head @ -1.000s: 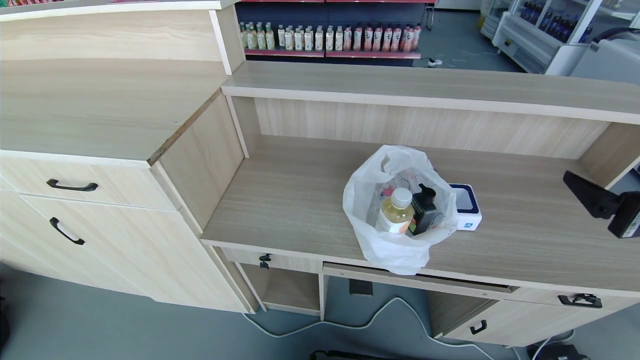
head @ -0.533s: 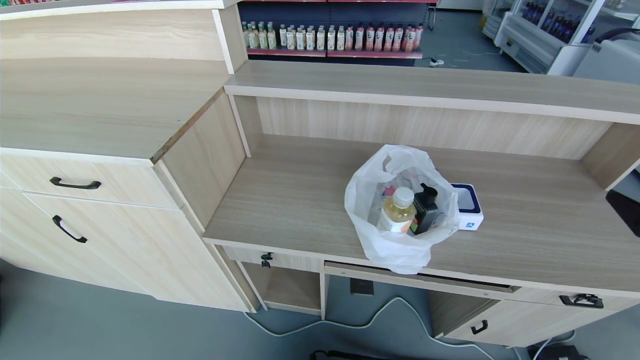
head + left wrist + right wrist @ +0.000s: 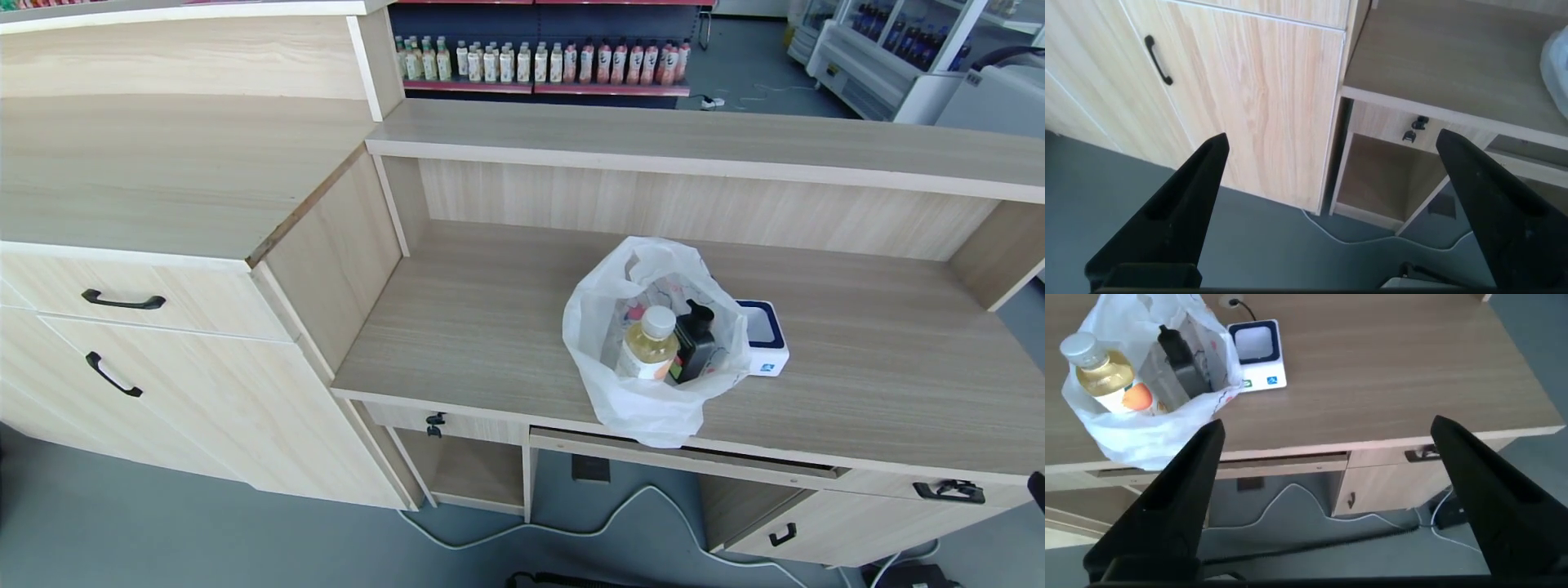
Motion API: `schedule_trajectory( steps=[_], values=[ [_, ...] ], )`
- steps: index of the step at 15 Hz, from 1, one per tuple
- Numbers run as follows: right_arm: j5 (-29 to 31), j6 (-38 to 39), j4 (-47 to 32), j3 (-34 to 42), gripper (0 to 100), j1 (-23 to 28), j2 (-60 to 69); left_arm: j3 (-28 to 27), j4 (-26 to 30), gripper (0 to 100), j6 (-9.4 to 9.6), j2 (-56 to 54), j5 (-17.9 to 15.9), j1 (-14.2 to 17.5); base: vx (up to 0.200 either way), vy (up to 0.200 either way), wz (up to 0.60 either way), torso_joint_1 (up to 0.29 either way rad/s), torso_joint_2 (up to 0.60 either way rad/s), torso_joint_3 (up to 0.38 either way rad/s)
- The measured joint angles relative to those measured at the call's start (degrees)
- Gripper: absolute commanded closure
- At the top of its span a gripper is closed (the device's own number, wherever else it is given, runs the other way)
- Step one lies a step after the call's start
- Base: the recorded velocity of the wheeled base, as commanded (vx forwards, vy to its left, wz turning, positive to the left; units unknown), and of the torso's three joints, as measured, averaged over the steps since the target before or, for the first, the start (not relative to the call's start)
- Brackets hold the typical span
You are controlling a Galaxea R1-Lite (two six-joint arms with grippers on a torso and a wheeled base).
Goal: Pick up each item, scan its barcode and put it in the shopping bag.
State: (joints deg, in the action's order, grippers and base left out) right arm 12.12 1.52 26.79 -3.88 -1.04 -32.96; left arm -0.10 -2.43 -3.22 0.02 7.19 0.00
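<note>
A white plastic shopping bag (image 3: 645, 400) stands open on the wooden counter (image 3: 865, 367). Inside it stand a yellow drink bottle with a white cap (image 3: 649, 343) and a black bottle (image 3: 694, 343). A white and blue barcode scanner (image 3: 766, 339) sits against the bag's right side. My right gripper (image 3: 1327, 423) hangs open and empty in front of the counter, well above its top, facing the bag (image 3: 1135, 425), the drink bottle (image 3: 1102, 371), the black bottle (image 3: 1180, 359) and the scanner (image 3: 1256, 355). My left gripper (image 3: 1333, 136) is open and empty, high before the cabinet.
A tall cabinet with black handles (image 3: 110, 376) rises left of the counter. A raised shelf (image 3: 694, 135) runs along the back. Drawers with black handles (image 3: 947, 490) sit under the counter, and cables (image 3: 571, 531) lie on the grey floor. Bare counter lies on both sides of the bag.
My right gripper, seen at the head view's right edge a second ago, has dropped down out of that view. The bag, its contents and the scanner stayed put.
</note>
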Motion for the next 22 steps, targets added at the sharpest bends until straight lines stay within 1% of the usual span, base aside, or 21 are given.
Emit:
schedule_trajectory(
  steps=[2, 5, 6, 7, 11, 13, 15, 18, 22],
  values=[
    [1.1, 0.11, -6.05, 2.54, 0, -1.61, 6.51, 0.0, 0.0, 0, -0.01, 0.0, 0.0, 0.0, 0.0, 0.0, 0.0, 0.0, 0.0, 0.0],
    [1.49, 0.68, -20.15, 3.63, 0, -2.4, 17.4, 0.0, 0.0, 0, -0.01, 0.0, 0.0, 0.0, 0.0, 0.0, 0.0, 0.0, 0.0, 0.0],
    [1.23, 0.83, -23.54, 3.69, 0, -2.44, 20.89, 0.0, 0.02, 0, -0.01, 0.0, 0.0, 0.0, 0.0, 0.0, 0.0, 0.0, 0.0, 0.0],
    [1.01, 0.94, -24.97, 3.85, 0, -2.49, 23.47, 0.0, 0.0, 0, -0.01, 0.0, 0.0, 0.0, 0.0, 0.0, 0.0, 0.0, 0.0, 0.0],
    [0.96, 1.04, -24.97, 3.85, 0, -2.35, 27.59, 0.0, 0.02, 0, 0.0, 0.0, 0.0, 0.0, 0.0, 0.0, 0.0, 0.0, 0.0, 0.0],
    [0.68, 1.01, -24.92, 3.88, 0, -0.06, 29.85, 0.0, 0.0, 0, 0.0, 0.0, 0.0, 0.0, 0.0, 0.0, 0.0, 0.0, 0.0, 0.0],
    [0.57, 1.07, -24.91, 3.88, 0, 0.63, 31.7, 0.0, 0.02, 0, -0.01, 0.0, 0.0, 0.0, 0.0, 0.0, 0.0, 0.0, 0.0, 0.0],
    [0.55, 7.73, -25.12, 3.88, 0, 0.79, 32.83, 0.0, 0.0, 0, 0.0, 0.0, 0.0, 0.0, 0.0, 0.0, 0.0, 0.0, 0.0, 0.0],
    [0.5, 8.48, -25.08, 3.88, 0, 0.79, 33.1, 0.0, 0.0, 0, -0.01, 0.0, 0.0, 0.0, 0.0, 0.0, 0.0, 0.0, 0.0, 0.0]
  ],
)
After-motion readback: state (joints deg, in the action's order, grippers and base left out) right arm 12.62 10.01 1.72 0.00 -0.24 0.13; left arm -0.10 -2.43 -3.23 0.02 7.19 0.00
